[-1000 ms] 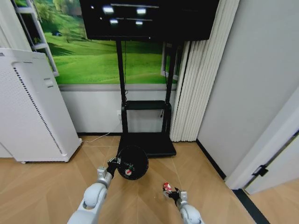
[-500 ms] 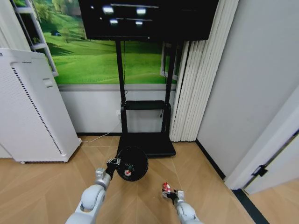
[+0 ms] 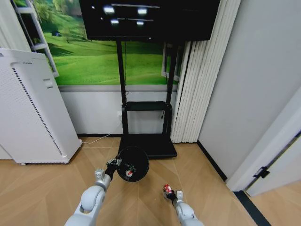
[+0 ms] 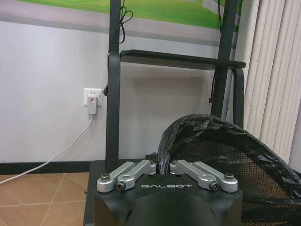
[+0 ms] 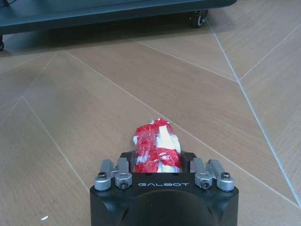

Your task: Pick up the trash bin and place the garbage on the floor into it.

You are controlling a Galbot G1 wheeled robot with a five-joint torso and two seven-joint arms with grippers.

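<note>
Round mesh trash bin (image 3: pixel 132 163); crumpled red-white garbage (image 5: pixel 156 147).

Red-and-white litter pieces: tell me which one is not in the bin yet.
The piece the right gripper is closing on, still on the floor. The other already lies inside the black bin held by the left gripper.
</note>
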